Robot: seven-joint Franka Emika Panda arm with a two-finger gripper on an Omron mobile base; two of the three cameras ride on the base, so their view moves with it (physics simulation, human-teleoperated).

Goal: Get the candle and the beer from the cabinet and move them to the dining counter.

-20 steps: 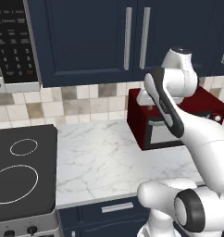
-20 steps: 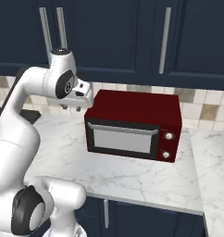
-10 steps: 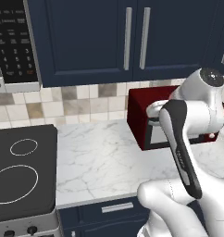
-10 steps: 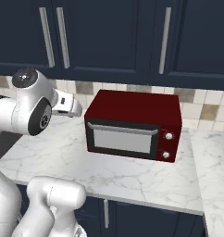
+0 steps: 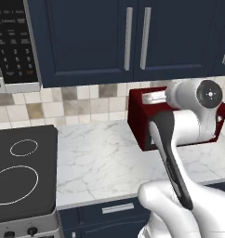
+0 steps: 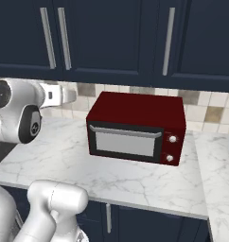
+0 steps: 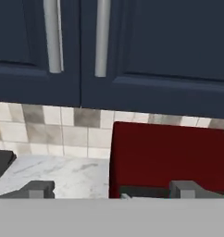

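My hand (image 7: pixel 111 189) has tilted up to point forward and spread open, empty, before the still-closed cabinet (image 7: pixel 132 51) at upper frame.

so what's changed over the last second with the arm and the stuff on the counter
The white arm folded down and back toward its base, its upper joint dropping from in front of the navy wall cabinet doors to the level of the red boxy microwave. The claw opened wide with nothing between its tips. The microwave, the closed cabinet doors and the black cooktop stayed put.
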